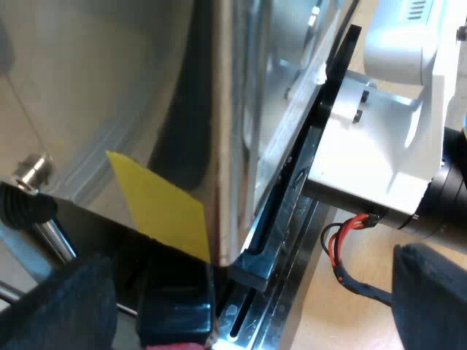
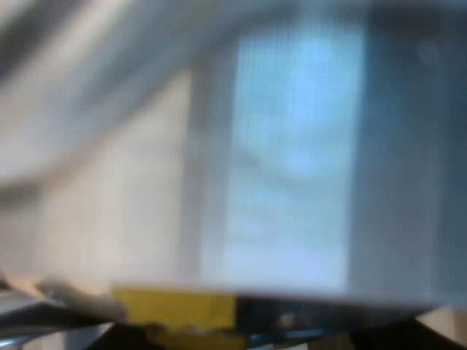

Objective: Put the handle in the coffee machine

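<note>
Since the black, red-ended handle (image 1: 175, 315) looks seated at six o'clock under the steel espresso machine (image 1: 109, 87), the left gripper (image 1: 248, 313) straddles it unclenched.

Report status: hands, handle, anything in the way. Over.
Left hand open, black fingers either side of dark red-ended handle at stainless-steel espresso machine's lower edge. Lock-in not confirmed. Right arm's white body close beside black drip tray; no other obstruction seen.

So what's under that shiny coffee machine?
Below the espresso machine lie a black ledge and a slotted metal tray. The dark handle runs in under its edge; whatever it joins is covered.
</note>
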